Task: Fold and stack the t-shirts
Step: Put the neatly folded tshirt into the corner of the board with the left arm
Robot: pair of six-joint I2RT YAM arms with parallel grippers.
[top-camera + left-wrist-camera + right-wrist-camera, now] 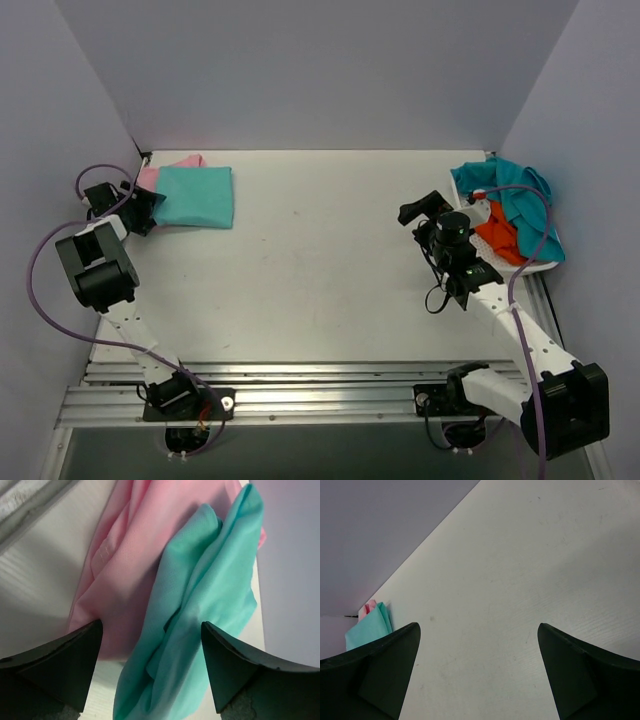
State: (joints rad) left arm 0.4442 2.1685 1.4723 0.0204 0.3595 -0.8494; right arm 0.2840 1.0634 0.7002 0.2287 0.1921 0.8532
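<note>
A folded sea-green t-shirt (195,196) lies on a folded pink t-shirt (165,176) at the table's far left. My left gripper (143,212) is open at their near left corner; in the left wrist view the sea-green cloth (200,605) and pink cloth (125,565) lie between and beyond its fingers, not gripped. My right gripper (422,208) is open and empty above bare table, left of a white basket (540,264) holding a darker teal shirt (520,195) and an orange shirt (500,235). The stack shows far off in the right wrist view (367,627).
Grey walls close in the table at the back and both sides. A metal rail frame (300,395) runs along the near edge between the arm bases. A purple cable (40,270) loops beside the left arm.
</note>
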